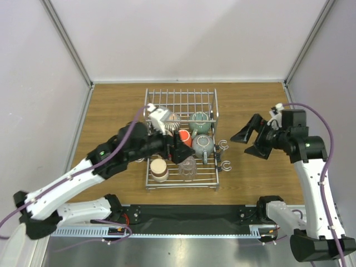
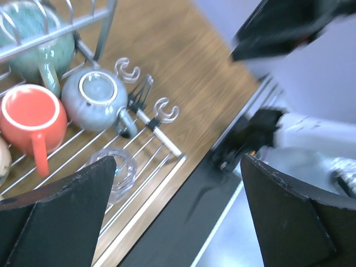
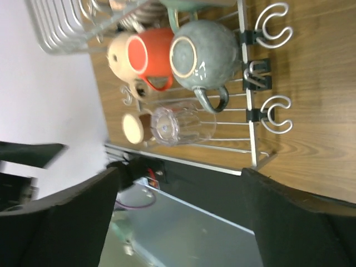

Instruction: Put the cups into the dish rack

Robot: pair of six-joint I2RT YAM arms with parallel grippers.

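On the wooden table (image 1: pixel 111 111) between pale walls (image 1: pixel 183 39), dish rack (image 1: pixel 181 103) holds cups (image 1: pixel 203 146); left fingers (image 2: pixel 61 222) and right fingers (image 3: pixel 300 222) gape empty

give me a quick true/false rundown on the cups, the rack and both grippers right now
1. The red-orange mug is in the dish rack. True.
2. The right gripper holds a cup. False: it is open and empty, out to the right of the rack.
3. The left gripper is open above the rack. True.
4. The clear glass is outside the rack. False: it is on the rack's slatted base.
5. The grey-green mug sits right beside the red-orange mug. True.
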